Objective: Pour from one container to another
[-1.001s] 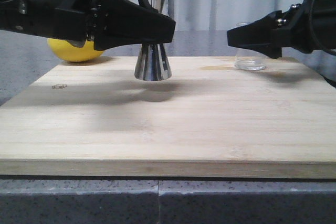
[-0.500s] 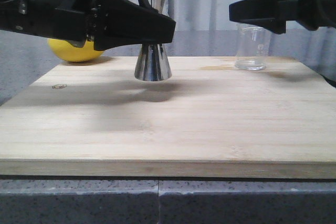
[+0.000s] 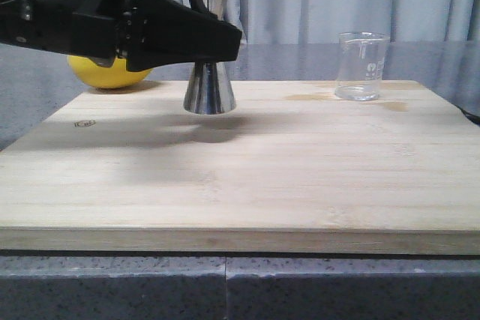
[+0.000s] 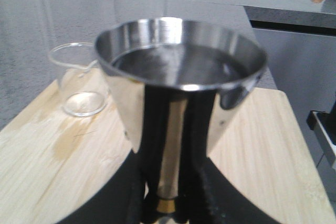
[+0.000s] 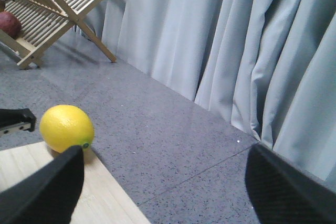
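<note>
The left hand [image 3: 225,35] grips the steel jigger [image 3: 208,89] at its waist, hiding its middle; the base hangs above the wooden board [image 3: 247,170]. The beaker [image 3: 361,66] stands far right. The right hand [image 5: 163,182] shows only wide-spread fingertips in its wrist view.

A yellow lemon [image 3: 109,75] rests on the wooden board [image 3: 247,162].

The jigger hangs above the wooden board [image 3: 247,162] left of centre, the glass beaker [image 3: 361,66] stands on the board far right, and the lemon [image 3: 109,74] sits on the board's back-left corner.
</note>
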